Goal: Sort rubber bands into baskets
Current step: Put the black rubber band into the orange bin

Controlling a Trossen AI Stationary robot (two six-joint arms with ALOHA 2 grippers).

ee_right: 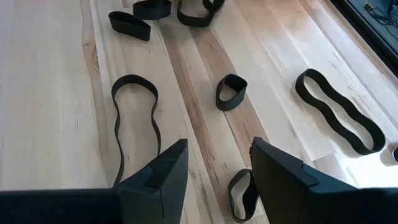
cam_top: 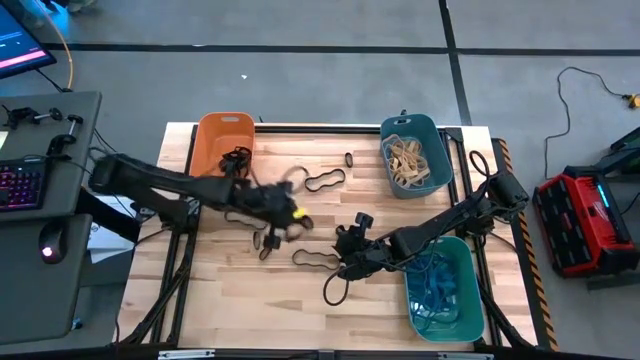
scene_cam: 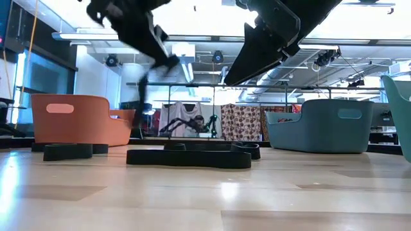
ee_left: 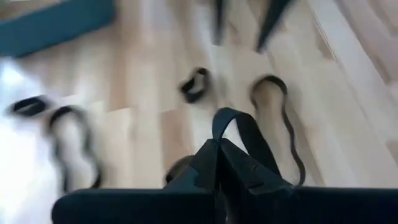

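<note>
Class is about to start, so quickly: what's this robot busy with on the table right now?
It is sorting rubber bands into baskets. The left gripper has its jaws shut on a black band near the table's middle, by the orange basket. The right gripper hovers with jaws open over more black bands on the wood. The teal basket holds tan bands; the green basket holds blue ones.

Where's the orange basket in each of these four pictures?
High view: orange basket, upper left on the table.
Low view: orange basket at left, on the table.
Left wrist view: not in it.
Right wrist view: not in it.
Shared landmark: the pale wooden table.
</note>
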